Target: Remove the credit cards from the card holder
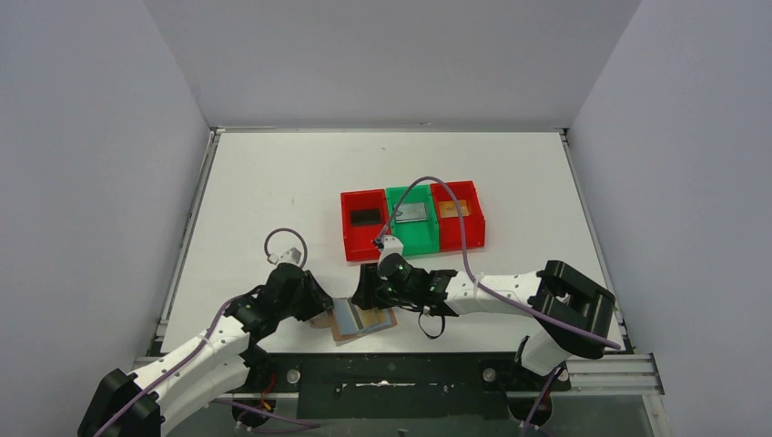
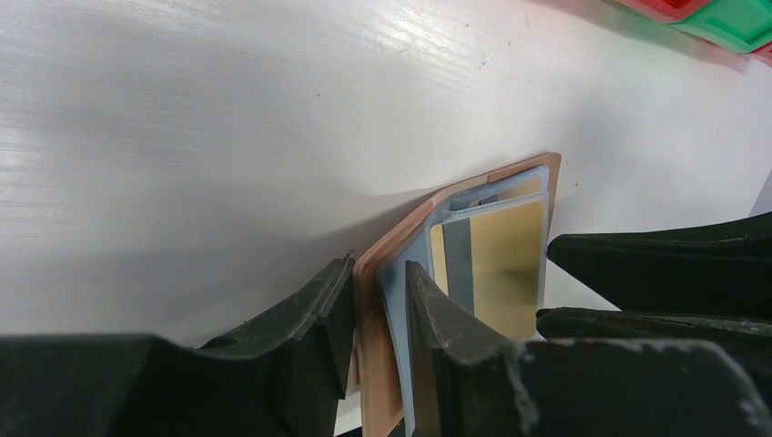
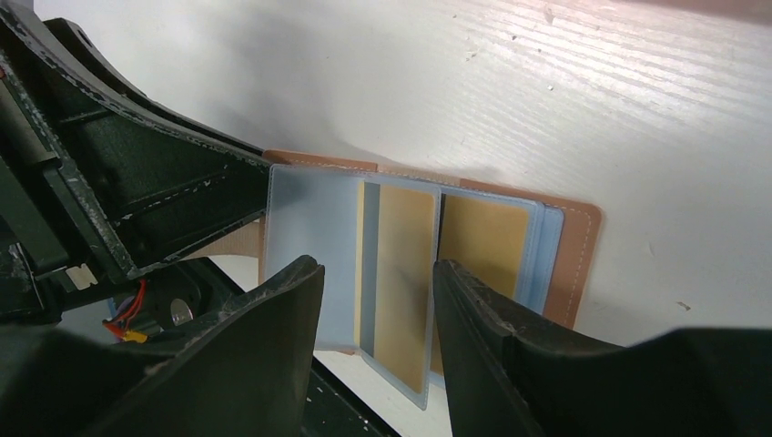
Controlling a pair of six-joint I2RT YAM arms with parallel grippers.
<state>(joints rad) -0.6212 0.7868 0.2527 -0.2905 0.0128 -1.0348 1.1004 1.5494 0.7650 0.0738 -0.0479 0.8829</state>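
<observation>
The tan card holder (image 1: 369, 320) lies open near the table's front edge, its grey-blue pockets facing up. My left gripper (image 2: 378, 291) is shut on the holder's left edge (image 2: 375, 364), with the tan cover and blue lining pinched between its fingers. Two gold credit cards (image 3: 401, 273) (image 3: 482, 241) sit in the pockets. My right gripper (image 3: 378, 273) hangs open just above the nearer gold card, one finger on each side of it. The same gold card (image 2: 505, 264) shows in the left wrist view.
Behind the holder stand a red bin (image 1: 350, 238) with a black card (image 1: 365, 217), a green bin (image 1: 414, 238) with a silver card (image 1: 411, 212), and a second red bin (image 1: 472, 232) with a gold card (image 1: 453, 208). The black table rail runs right below the holder.
</observation>
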